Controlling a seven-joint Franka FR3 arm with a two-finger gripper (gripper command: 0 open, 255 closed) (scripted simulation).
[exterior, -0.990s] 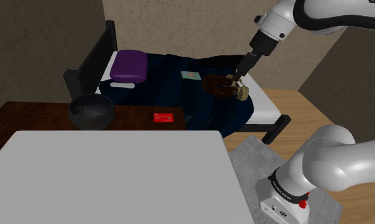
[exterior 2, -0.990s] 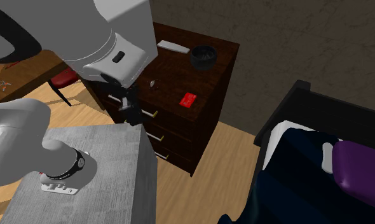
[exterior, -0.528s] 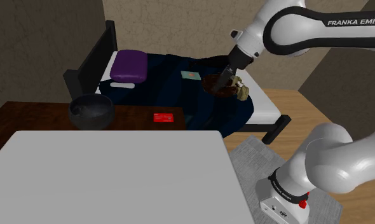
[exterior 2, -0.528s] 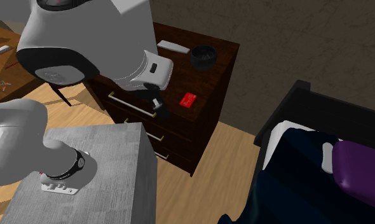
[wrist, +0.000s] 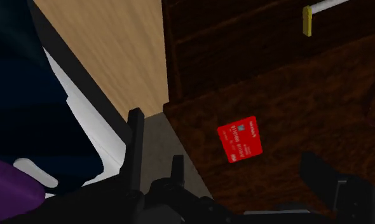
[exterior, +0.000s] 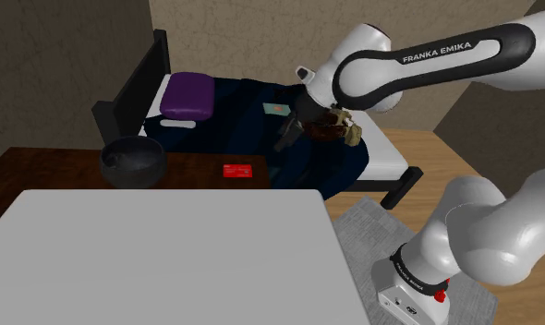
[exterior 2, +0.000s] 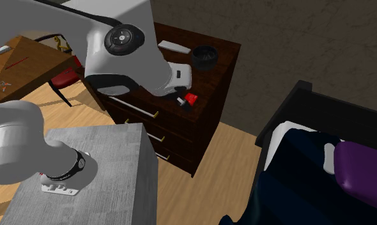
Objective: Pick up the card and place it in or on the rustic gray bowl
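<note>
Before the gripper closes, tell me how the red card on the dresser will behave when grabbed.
The red card lies flat on the dark wooden dresser top, so it probably offers little edge to pinch and may slide when pushed. It looks thin and light, likely slightly bendy. Flat, it should not roll or tip.

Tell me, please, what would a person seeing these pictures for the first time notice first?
Probably the big white arm, stretched across the shoulder view with its open black gripper near the small red card. That card lies flat on the dark wooden dresser, apart from the dark bowl. The purple pillow on the bed also stands out.
</note>
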